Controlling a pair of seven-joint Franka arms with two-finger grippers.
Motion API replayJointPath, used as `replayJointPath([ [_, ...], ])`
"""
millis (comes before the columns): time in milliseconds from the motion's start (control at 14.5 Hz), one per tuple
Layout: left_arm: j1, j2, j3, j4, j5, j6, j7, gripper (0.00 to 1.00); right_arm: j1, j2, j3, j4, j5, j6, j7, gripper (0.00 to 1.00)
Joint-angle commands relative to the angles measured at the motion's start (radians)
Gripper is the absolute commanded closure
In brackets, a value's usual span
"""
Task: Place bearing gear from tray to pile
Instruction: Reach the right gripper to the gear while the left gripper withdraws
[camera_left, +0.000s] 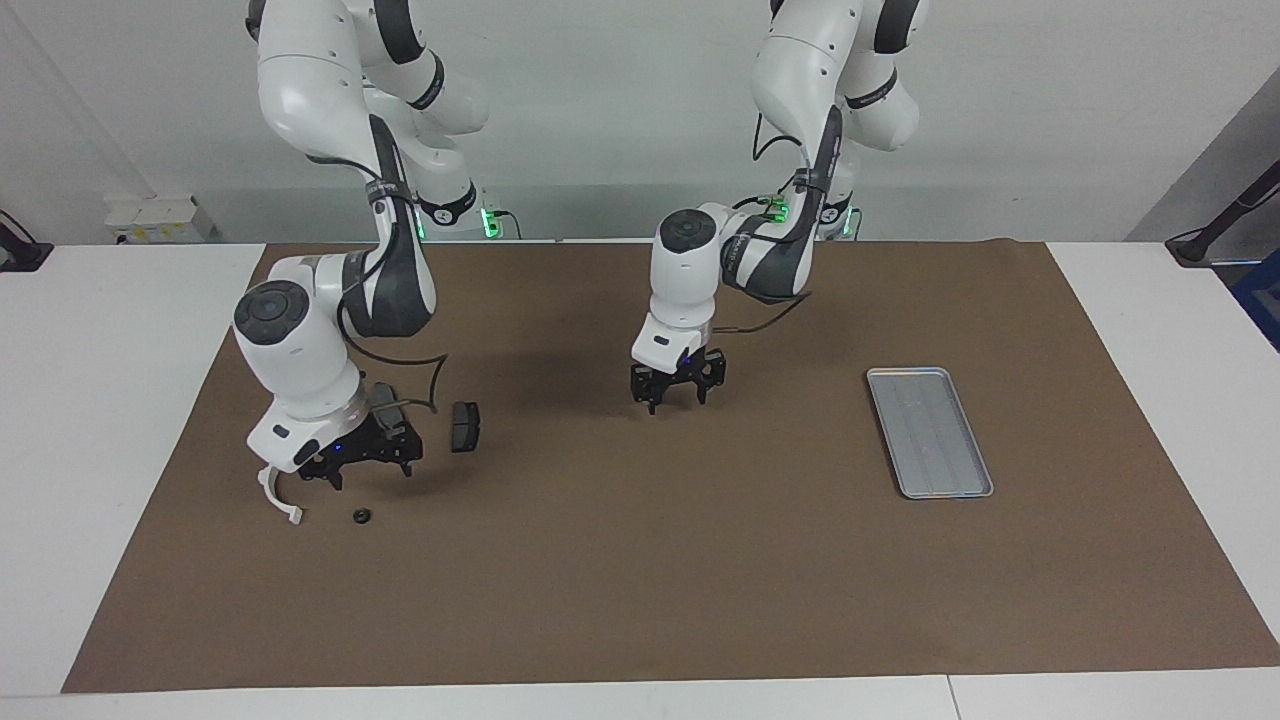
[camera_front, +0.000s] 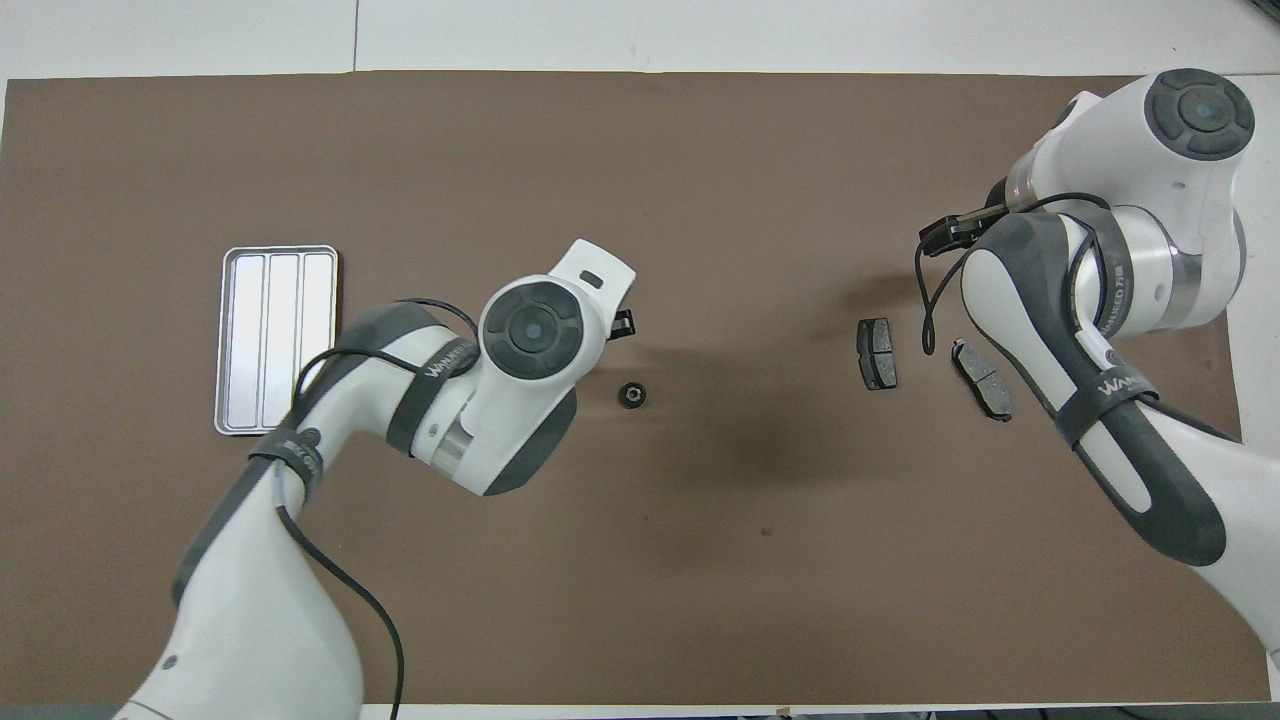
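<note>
The silver tray (camera_left: 928, 432) lies empty toward the left arm's end; it also shows in the overhead view (camera_front: 277, 340). The pile is toward the right arm's end: a white half-ring bracket (camera_left: 278, 497), one brake pad (camera_left: 465, 426) and a second pad (camera_front: 982, 378). A small black bearing gear (camera_left: 361, 516) lies on the mat beside the bracket. My right gripper (camera_left: 370, 472) is open and empty just above it. My left gripper (camera_left: 677, 397) is open over mid-table. A similar small black round part (camera_front: 631, 395) lies there, hidden in the facing view.
The brown mat (camera_left: 640, 580) covers the table, with white table top at both ends. The right arm hides the bracket and the gear beside it in the overhead view. The first brake pad (camera_front: 877, 352) lies beside the second one.
</note>
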Motion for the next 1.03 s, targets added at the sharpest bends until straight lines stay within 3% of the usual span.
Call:
replayJointPath([
  [0, 0.134, -0.073, -0.011, -0.002, 0.012, -0.071, 0.162, 0.10, 0.090, -0.035, 0.008, 0.004, 0.006, -0.075, 0.264, 0.00],
  [550, 0.439, -0.209, -0.009, 0.020, -0.014, -0.178, 0.485, 0.10, 0.374, -0.035, 0.017, 0.000, 0.055, -0.060, 1.029, 0.00],
  [963, 0.505, -0.354, -0.005, 0.012, -0.017, -0.304, 0.526, 0.07, 0.531, 0.059, 0.015, -0.006, 0.039, 0.067, 1.264, 0.00],
])
